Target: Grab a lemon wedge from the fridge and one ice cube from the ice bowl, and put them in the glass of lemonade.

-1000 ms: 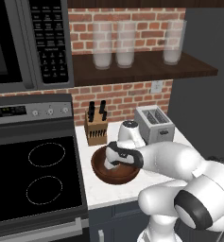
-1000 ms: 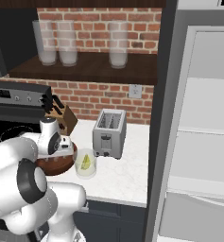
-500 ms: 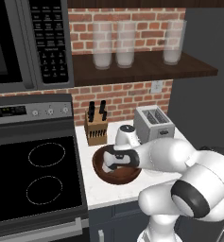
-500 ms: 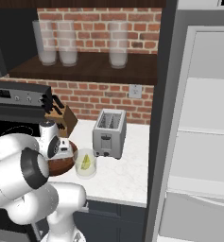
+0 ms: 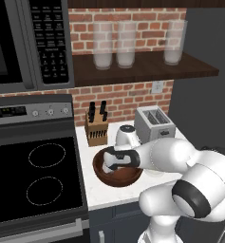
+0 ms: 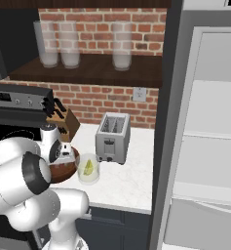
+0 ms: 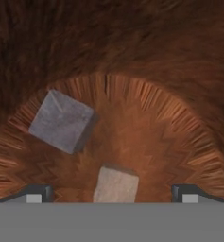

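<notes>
Ice cube (image 7: 116, 184) sits at bottom centre of hand view on the ice bowl (image 7: 146, 85) floor, between the spread tips of the gripper (image 7: 113, 193); second cube (image 7: 61, 121) left of centre. Lemon wedge (image 6: 88, 167) inside the glass of lemonade (image 6: 87, 169), lower left of right base view.

Glossy white arm (image 5: 180, 161); dark joint bands
</notes>
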